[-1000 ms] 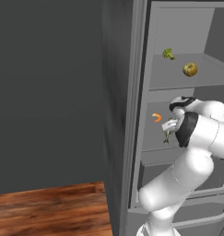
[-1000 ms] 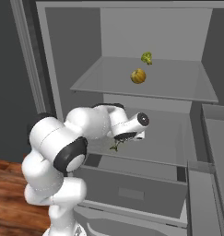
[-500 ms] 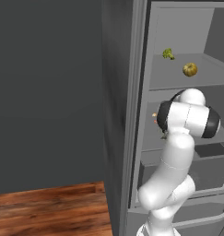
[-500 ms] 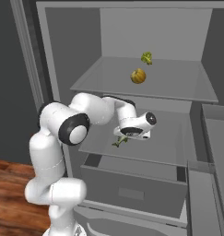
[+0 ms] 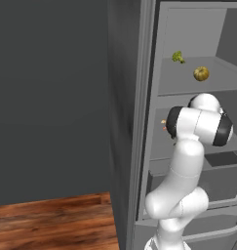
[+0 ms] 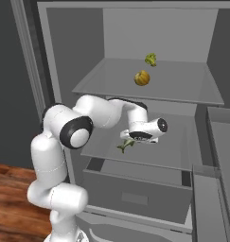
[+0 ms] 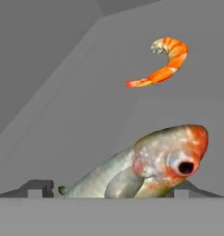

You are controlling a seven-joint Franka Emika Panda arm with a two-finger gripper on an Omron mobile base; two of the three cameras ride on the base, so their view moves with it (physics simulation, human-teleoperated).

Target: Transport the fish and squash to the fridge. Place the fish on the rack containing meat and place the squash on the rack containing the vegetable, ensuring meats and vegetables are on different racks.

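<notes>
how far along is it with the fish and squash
Done: the squash sits on the upper rack beside the broccoli. In hand: the fish lies between the open gripper tips, on the middle rack with the shrimp. Left: pulling the arm out of the fridge.

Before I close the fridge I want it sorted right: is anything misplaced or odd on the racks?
Sorting looks right: the squash shares the upper rack with the broccoli, and the fish lies on the middle rack near the shrimp. One oddity: the fish lies askew between the open gripper's fingertips.
</notes>
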